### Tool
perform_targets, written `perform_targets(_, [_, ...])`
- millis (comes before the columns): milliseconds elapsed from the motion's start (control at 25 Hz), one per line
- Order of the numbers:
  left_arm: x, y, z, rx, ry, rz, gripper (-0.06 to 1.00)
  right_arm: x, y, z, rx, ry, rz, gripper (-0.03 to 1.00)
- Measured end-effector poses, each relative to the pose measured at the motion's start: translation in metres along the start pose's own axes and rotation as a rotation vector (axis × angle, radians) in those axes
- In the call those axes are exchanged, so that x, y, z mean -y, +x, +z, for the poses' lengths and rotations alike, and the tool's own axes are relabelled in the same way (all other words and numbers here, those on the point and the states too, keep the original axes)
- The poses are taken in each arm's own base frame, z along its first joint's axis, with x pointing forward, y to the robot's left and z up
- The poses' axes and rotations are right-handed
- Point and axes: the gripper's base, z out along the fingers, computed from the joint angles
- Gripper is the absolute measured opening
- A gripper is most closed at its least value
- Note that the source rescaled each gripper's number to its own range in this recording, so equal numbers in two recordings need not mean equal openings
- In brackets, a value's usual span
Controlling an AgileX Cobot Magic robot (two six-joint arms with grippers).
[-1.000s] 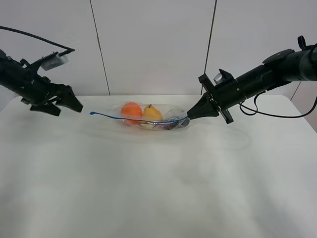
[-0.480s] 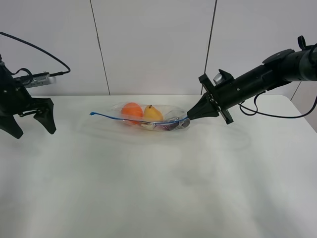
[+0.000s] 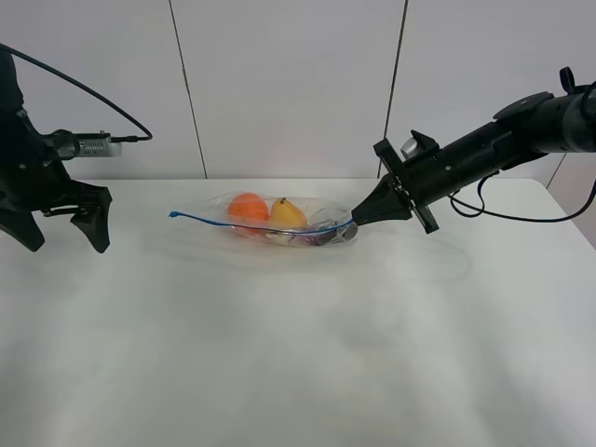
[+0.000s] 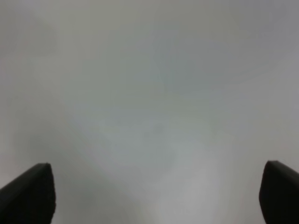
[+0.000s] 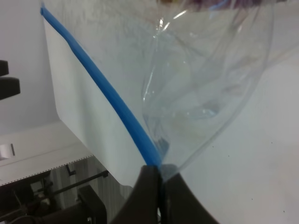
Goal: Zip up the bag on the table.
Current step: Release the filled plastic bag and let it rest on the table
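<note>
The bag (image 3: 279, 222), clear and crinkly, lies on the table (image 3: 298, 354) toward the back middle, with orange, yellow and dark purple items inside. Its blue zipper strip (image 3: 233, 224) runs along the near edge. My right gripper (image 3: 357, 220) is shut on the bag's right end. In the right wrist view the zipper strip (image 5: 105, 91) leads straight into the pinched fingertips (image 5: 148, 193), and the clear bag (image 5: 205, 79) billows beside it. My left gripper (image 3: 67, 244) hangs open at the far left, well apart from the bag, fingers down. Its fingertips (image 4: 29, 196) show over bare white table (image 4: 154, 107).
White wall panels (image 3: 289, 84) stand right behind the table's back edge. A black cable (image 3: 507, 217) droops from the right arm over the back right of the table. The left arm's cable (image 3: 93, 93) arcs above its gripper.
The left arm has pulled back from near the bag's left end to the far left, and its gripper has turned to point down. The right gripper and the bag have not moved.
</note>
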Motion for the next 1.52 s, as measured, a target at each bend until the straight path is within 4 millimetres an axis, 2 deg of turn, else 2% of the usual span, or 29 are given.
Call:
perform_targets(120, [0.003, 0.021, -0.013, 0.018, -0.002, 0.001, 1.0, 0.0, 0.0, 0.0, 0.0, 0.0, 0.0, 0.0])
perform_targets(200, [0.004, 0.044, -0.021, 0.022, -0.012, 0.005, 1.0, 0.0, 0.0, 0.0, 0.0, 0.0, 0.0, 0.0])
perform_targets(360, [0.009, 0.103, -0.043, 0.077, -0.03, 0.012, 1.0, 0.0, 0.0, 0.0, 0.0, 0.0, 0.0, 0.0])
perform_targets(560, [0.017, 0.176, -0.069, 0.238, -0.044, 0.022, 1.0, 0.0, 0.0, 0.0, 0.0, 0.0, 0.0, 0.0])
perform_targets(720, [0.023, 0.227, -0.08, 0.387, -0.049, 0.03, 1.0, 0.0, 0.0, 0.0, 0.0, 0.0, 0.0, 0.0])
perform_targets(880, [0.026, 0.268, -0.073, 0.497, -0.053, 0.027, 1.0, 0.0, 0.0, 0.0, 0.0, 0.0, 0.0, 0.0])
perform_targets(1040, [0.027, 0.29, -0.051, 0.541, -0.028, -0.015, 1.0, 0.0, 0.0, 0.0, 0.0, 0.0, 0.0, 0.0])
perform_targets(1320, [0.029, 0.302, -0.057, 0.653, -0.028, -0.012, 1.0, 0.0, 0.0, 0.0, 0.0, 0.0, 0.0, 0.0])
perform_targets(1520, [0.033, 0.317, -0.061, 0.741, -0.001, 0.059, 1.0, 0.0, 0.0, 0.0, 0.0, 0.0, 0.0, 0.0])
